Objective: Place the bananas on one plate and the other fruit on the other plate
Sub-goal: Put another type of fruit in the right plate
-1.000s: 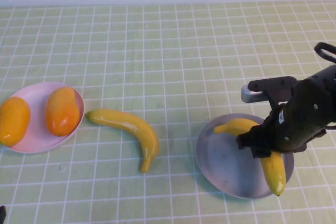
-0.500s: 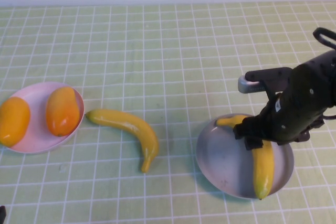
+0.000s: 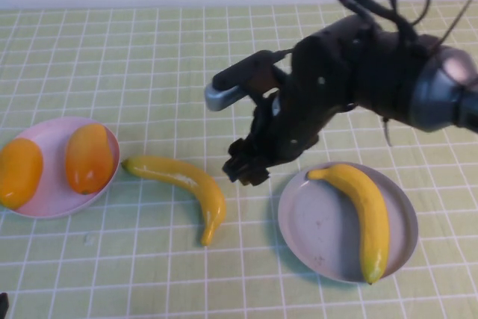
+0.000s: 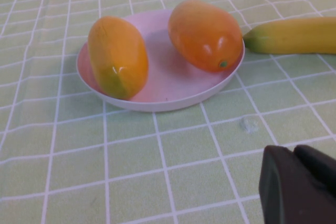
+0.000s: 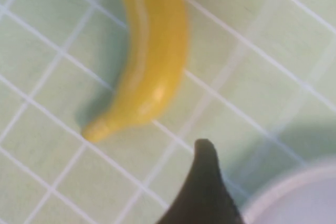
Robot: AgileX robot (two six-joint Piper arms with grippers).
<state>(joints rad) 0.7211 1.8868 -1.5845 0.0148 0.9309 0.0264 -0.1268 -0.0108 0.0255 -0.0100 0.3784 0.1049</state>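
Green checked cloth, right end effector point(image 3: 245, 172) between loose banana point(image 3: 183, 185) and grey-blue plate point(image 3: 314, 233), left end effector point(image 4: 299, 184) near pink plate point(image 4: 168, 90), fingers unclear on the right, shut on the left.

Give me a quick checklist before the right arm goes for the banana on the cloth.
1. First banana lying on grey-blue plate: ok.
2. Second banana free on the cloth, touching neither plate: ok.
3. Both mangoes on pink plate: ok.
4. Right claw empty, above the cloth between the loose banana and the grey-blue plate: ok.
5. Right claw opening: cannot tell.
6. Left claw low near the pink plate, away from the banana: ok.
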